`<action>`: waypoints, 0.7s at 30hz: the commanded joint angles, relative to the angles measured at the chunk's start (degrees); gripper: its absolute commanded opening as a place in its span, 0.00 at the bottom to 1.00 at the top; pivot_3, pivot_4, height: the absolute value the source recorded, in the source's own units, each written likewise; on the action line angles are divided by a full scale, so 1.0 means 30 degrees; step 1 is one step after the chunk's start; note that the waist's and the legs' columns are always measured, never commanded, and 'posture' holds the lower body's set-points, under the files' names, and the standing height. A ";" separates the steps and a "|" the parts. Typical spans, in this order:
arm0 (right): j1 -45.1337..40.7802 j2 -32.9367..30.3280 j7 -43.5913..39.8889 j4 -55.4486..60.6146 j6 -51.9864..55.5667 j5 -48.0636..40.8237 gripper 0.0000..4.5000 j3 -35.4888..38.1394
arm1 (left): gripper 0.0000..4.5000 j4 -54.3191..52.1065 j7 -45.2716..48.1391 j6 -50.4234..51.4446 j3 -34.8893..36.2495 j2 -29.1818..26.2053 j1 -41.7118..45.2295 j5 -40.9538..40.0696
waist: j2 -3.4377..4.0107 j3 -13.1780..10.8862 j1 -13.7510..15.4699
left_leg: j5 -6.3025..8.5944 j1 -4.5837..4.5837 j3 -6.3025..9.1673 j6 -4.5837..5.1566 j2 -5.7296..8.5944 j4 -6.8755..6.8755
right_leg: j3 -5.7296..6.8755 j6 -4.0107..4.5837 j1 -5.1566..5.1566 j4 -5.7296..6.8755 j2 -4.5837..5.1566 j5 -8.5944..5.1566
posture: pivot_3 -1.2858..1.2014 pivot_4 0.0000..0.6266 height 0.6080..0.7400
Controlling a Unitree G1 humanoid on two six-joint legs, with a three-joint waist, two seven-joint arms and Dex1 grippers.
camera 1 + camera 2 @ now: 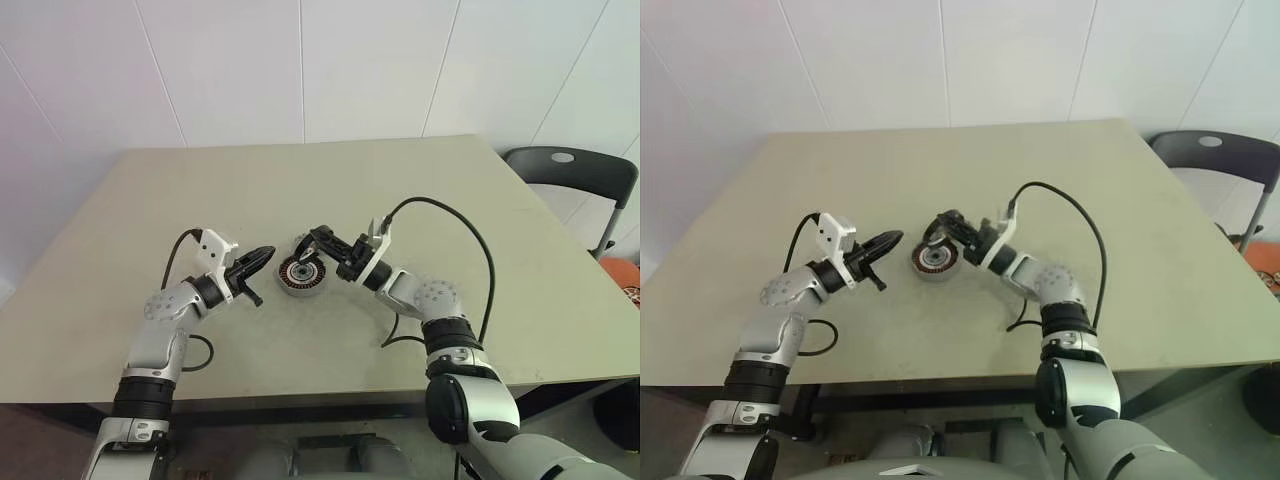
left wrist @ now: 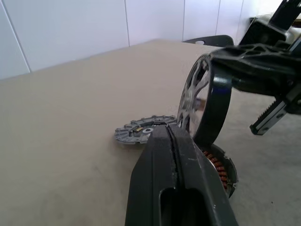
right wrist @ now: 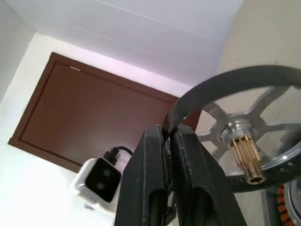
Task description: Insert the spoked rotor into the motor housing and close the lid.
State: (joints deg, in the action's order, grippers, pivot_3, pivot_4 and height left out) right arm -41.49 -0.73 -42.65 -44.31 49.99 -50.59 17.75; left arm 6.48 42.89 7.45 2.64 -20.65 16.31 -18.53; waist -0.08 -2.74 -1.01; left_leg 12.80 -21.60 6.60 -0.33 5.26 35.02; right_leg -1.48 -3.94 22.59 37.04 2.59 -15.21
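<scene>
The motor housing point(image 1: 300, 277), a silver ring with copper windings, lies on the table point(image 1: 200, 200) between my two arms. My right gripper point(image 1: 314, 238) is shut on the dark rim of the spoked rotor point(image 3: 237, 134). It holds the rotor point(image 2: 195, 101) tilted on edge just above the housing point(image 2: 218, 165). The rotor shows silver spokes and a brass toothed shaft at its hub. My left gripper point(image 1: 262, 256) is shut and empty, a little to the left of the housing and pointing at it. A flat grey toothed disc point(image 2: 136, 133), perhaps the lid, lies on the table just beyond the housing.
A black chair point(image 1: 570, 165) stands off the table's far right corner. Black cables point(image 1: 470, 235) trail from both wrists over the table. An orange object point(image 1: 625, 275) sits past the right edge. White wall panels rise behind the table.
</scene>
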 commanded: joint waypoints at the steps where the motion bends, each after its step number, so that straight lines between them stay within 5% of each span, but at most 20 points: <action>1: -0.1226 0.0588 -0.1149 -0.1148 -0.0735 0.0618 0.07 -0.0106 | 0.00 -0.1402 -0.0097 0.0244 0.0738 -0.0427 -0.0248 -0.0600 | 0.0001 -0.0001 -0.0029 | 0.0000 0.0000 0.0000 -0.0001 0.0000 -0.0001 | -0.0001 0.0000 0.0005 0.0001 0.0000 0.0000 | 0.52 0.00 1.00; 21: -0.3473 0.1164 -0.2716 -0.4989 -0.3146 0.2566 0.07 0.1224 | 0.00 -0.4028 0.0953 0.3463 0.0915 -0.1600 -0.2821 -0.2433 | 0.0030 -0.0017 -0.0052 | 0.0031 0.0002 0.0002 -0.0053 0.0001 -0.0015 | -0.0007 0.0027 0.0019 0.0006 0.0001 -0.0014 | 0.52 0.00 1.00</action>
State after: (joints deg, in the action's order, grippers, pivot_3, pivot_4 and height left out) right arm -49.82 2.24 -49.92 -59.28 41.65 -42.64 20.30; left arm -3.23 45.65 17.84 5.22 -25.35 7.19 -24.79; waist 0.01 -2.80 -1.17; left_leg 12.89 -21.60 6.60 -0.48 5.26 34.97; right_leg -1.50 -3.86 22.64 37.05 2.59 -15.25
